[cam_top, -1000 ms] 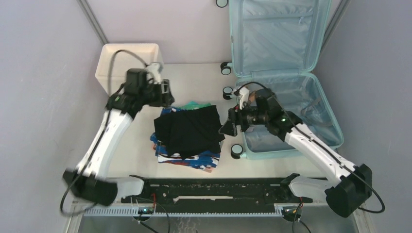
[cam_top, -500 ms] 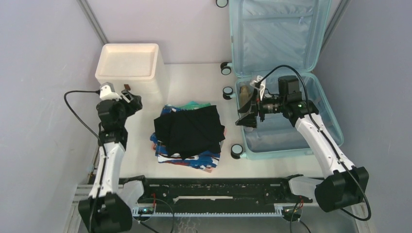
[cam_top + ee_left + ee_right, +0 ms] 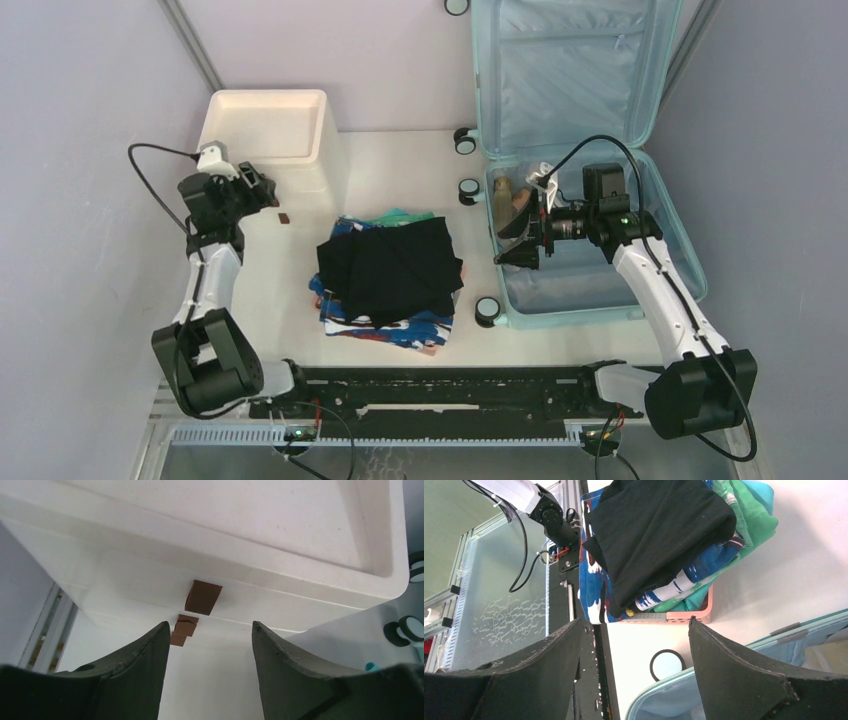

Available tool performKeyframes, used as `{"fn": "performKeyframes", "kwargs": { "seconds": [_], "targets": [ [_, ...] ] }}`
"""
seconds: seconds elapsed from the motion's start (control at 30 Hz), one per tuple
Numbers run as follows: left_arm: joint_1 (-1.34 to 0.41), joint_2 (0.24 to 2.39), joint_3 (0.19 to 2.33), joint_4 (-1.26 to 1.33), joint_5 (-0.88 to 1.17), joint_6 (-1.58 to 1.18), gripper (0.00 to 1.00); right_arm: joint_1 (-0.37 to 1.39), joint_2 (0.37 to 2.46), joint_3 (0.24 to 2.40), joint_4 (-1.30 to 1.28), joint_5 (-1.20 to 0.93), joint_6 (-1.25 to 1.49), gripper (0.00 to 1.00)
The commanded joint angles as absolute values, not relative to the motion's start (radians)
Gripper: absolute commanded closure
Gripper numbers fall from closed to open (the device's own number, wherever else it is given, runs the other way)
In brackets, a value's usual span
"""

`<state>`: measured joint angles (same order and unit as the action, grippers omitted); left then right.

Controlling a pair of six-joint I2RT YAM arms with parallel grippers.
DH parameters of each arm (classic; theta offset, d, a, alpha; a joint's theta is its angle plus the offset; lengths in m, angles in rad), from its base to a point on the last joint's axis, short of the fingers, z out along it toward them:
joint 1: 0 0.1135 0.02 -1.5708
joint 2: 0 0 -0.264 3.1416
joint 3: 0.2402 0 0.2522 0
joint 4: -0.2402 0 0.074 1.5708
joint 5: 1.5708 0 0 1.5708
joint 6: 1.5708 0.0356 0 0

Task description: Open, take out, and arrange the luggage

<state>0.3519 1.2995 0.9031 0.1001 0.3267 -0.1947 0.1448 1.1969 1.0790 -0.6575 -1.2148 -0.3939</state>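
Lid's up, and the luggage [image 3: 575,110] sits wide open at the far right of the table [image 3: 400,160], its upper half leaning on the back wall and the base lying flat. A stack of clothes [image 3: 388,268], black garment on top, fills the pink basket [image 3: 674,618] mid-table, so I'd call unpacking well along.

The right hand [image 3: 512,247] hovers over the near-left part of the base, fingers spread wide with nothing between them. Its camera looks out across the suitcase rim toward the basket, so the hand points sideways, not down. A few small items [image 3: 512,198] lie in the far-left corner of the base, toiletries perhaps, too small to be sure.

That looks like the next pick. To do it well, tilt the wrist down and pick a single item. Set the fingers across its narrow side and keep them off the shell wall just beside it. Then lift straight up before crossing the rim, so nothing catches the edge or the caster wheel [image 3: 487,311].

The left hand [image 3: 262,190] is parted too and holds nothing. It faces the front of the cream-white drawer cabinet [image 3: 300,158], with a brown tab [image 3: 202,597] roughly centred between its fingers. If a drawer is wanted, go in square on that tab.
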Motion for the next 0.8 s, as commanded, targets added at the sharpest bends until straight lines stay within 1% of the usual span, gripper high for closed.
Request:
{"fn": "performKeyframes", "kwargs": {
  "seconds": [0.0,0.1,0.17,0.27,0.3,0.47,0.57,0.73,0.77],
  "targets": [
    [0.357,1.356,1.002,0.067,0.381,-0.045,0.37,0.137,1.169,1.081,-0.655,-1.250,-0.429,0.16],
    [0.364,1.391,1.039,0.049,0.378,-0.038,0.43,0.132,1.168,1.081,-0.656,-1.252,-0.429,0.16],
    [0.368,1.414,1.061,0.043,0.383,-0.038,0.49,0.130,1.167,1.081,-0.657,-1.248,-0.431,0.16],
    [0.369,1.439,1.098,0.029,0.402,-0.040,0.53,0.129,1.171,1.081,-0.658,-1.243,-0.434,0.16],
    [0.368,1.445,1.108,0.030,0.414,-0.043,0.57,0.129,1.172,1.081,-0.658,-1.243,-0.434,0.16],
    [0.368,1.466,1.141,0.031,0.444,-0.055,0.64,0.130,1.182,1.081,-0.660,-1.241,-0.435,0.16],
    [0.369,1.475,1.155,0.019,0.449,-0.047,0.74,0.130,1.186,1.081,-0.660,-1.240,-0.436,0.16],
    [0.369,1.467,1.154,0.009,0.452,-0.034,0.98,0.129,1.187,1.081,-0.662,-1.240,-0.437,0.16],
    [0.369,1.460,1.152,0.007,0.450,-0.033,1.00,0.129,1.187,1.081,-0.661,-1.239,-0.437,0.16]
  ]
}}
